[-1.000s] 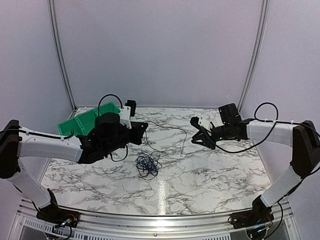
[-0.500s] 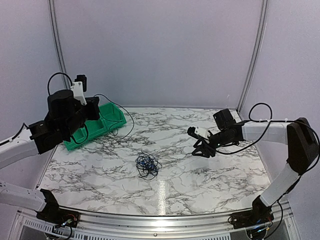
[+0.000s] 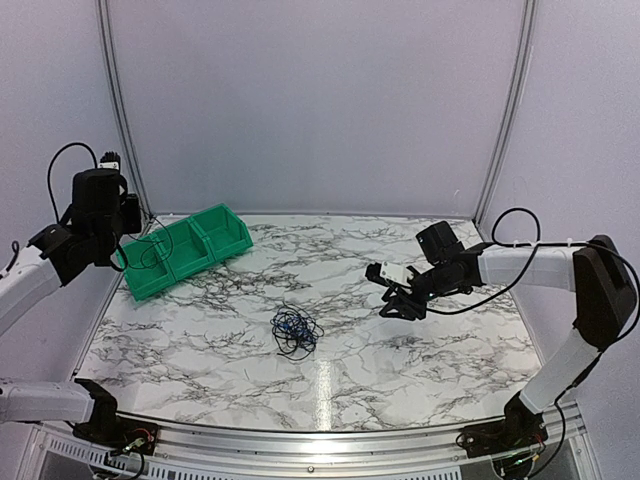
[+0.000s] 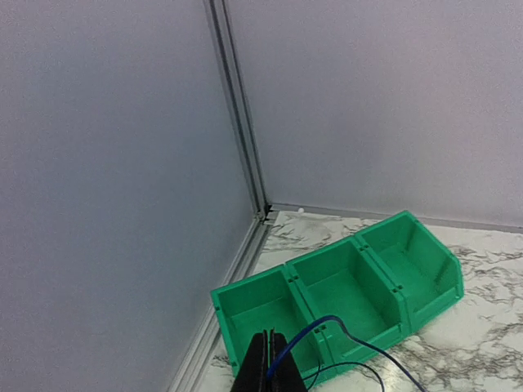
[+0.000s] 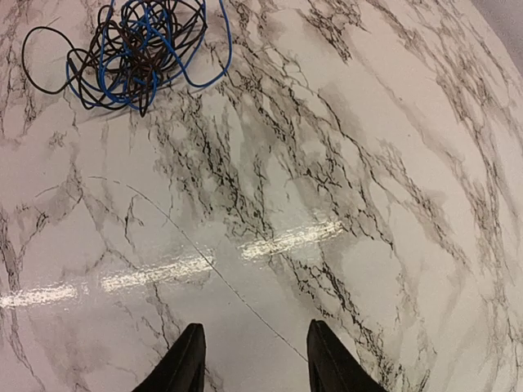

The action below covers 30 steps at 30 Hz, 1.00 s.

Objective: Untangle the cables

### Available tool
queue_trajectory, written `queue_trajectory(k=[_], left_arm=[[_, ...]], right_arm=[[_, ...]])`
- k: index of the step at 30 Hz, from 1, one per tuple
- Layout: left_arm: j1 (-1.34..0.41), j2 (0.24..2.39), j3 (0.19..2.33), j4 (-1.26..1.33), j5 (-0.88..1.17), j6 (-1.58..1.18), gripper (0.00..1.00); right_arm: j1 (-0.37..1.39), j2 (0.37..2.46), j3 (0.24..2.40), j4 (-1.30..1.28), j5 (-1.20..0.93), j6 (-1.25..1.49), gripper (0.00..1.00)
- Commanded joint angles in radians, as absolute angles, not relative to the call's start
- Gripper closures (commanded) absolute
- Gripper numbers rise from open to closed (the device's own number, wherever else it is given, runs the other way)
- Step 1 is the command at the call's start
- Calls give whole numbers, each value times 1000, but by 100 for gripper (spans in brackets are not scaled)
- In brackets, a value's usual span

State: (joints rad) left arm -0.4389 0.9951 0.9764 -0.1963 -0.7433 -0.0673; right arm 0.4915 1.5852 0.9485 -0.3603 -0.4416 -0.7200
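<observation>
A small knot of thin black and blue cables (image 3: 296,330) lies on the marble table left of centre; in the right wrist view the knot (image 5: 131,49) sits far ahead at the upper left. My left gripper (image 4: 275,359) is raised above the green bin (image 4: 343,286) at the back left, shut on a blue cable (image 4: 372,347) that loops away to the right over the bin's front wall. A thin black strand (image 4: 364,367) hangs beside it. My right gripper (image 5: 255,339) is open low over bare table right of the knot, with nothing between its fingers.
The green bin (image 3: 185,248) has three compartments and stands at the table's back left corner by the wall frame (image 4: 241,122). The right arm (image 3: 520,262) reaches in from the right edge. The enclosure walls close the back and sides.
My left arm has swung up and to the left, from mid-table to above the bin, carrying its cable. My right gripper has opened and dropped lower.
</observation>
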Motion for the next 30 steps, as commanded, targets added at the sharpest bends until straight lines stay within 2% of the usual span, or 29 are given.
queue_trajectory(k=[1, 11, 30], left_arm=[[-339, 1101, 1032, -275, -769, -43, 100], [-141, 1241, 1087, -240, -689, -21, 100], [37, 1411, 1060, -117, -533, -126, 100]], right_arm=[[506, 1575, 971, -371, -415, -738, 57], [506, 1549, 969, -373, -398, -743, 59], [508, 1557, 973, -382, -389, -748, 61]])
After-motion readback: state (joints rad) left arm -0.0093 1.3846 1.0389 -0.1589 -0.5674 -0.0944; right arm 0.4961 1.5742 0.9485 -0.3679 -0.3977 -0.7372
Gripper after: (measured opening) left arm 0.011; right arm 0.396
